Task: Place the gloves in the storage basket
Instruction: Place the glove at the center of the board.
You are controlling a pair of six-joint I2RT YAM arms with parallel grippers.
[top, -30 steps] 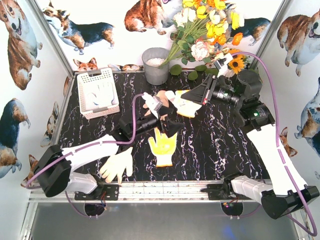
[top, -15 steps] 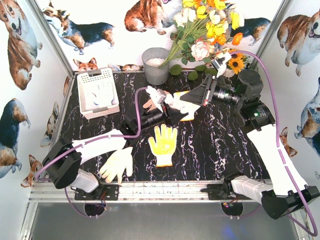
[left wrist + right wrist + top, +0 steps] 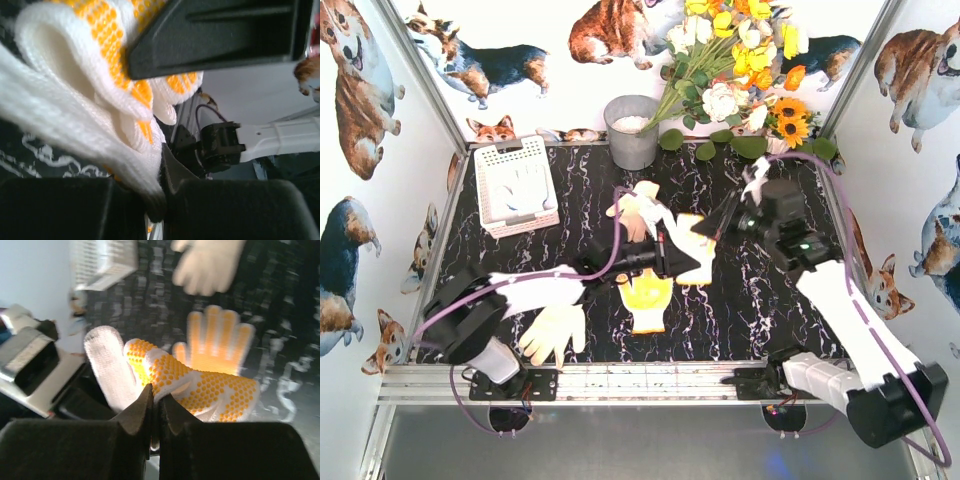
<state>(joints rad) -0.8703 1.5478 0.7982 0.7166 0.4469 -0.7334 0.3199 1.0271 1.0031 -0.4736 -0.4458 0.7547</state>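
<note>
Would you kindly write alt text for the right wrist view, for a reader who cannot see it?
The right gripper, fingers closed together, pinches the edge of a white glove with orange dots held above the black marble table. Blurred beyond lie a yellow glove, a plain white glove and the white basket.
</note>
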